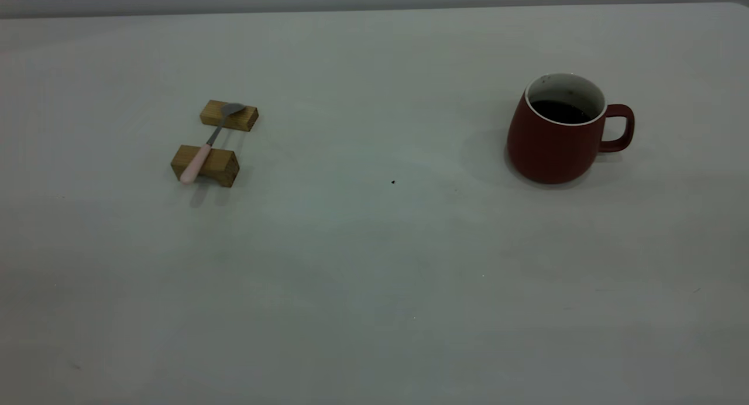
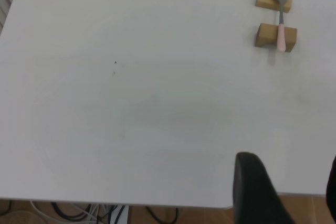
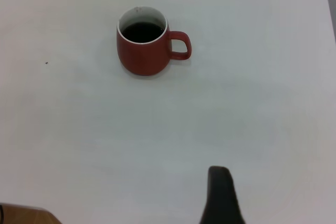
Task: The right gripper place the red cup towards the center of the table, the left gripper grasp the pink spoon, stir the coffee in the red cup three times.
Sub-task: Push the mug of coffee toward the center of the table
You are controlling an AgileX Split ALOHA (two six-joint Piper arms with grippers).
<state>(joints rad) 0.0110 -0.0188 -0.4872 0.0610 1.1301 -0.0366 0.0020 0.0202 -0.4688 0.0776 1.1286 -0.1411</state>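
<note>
Red cup (image 1: 556, 137) stands upright on the right side of the table (image 1: 374, 264), handle pointing toward the right edge in the exterior view. Coffee (image 1: 560, 111) fills the lower part of its white interior. Nothing touches the cup.

Pink spoon (image 1: 206, 143) lies on the left side of the table, well apart from the cup. It bridges two wooden blocks (image 1: 206, 165): the pink handle rests on the nearer block, the grey bowl on the farther one.

Neither arm appears in the exterior view. The left gripper (image 2: 286, 192) shows only in the left wrist view, raised near the table edge, well apart from the spoon; its two dark fingers stand apart. The right gripper (image 3: 221, 195) shows as a single dark finger, raised and well apart from the cup; finger spacing cannot be determined.
</note>
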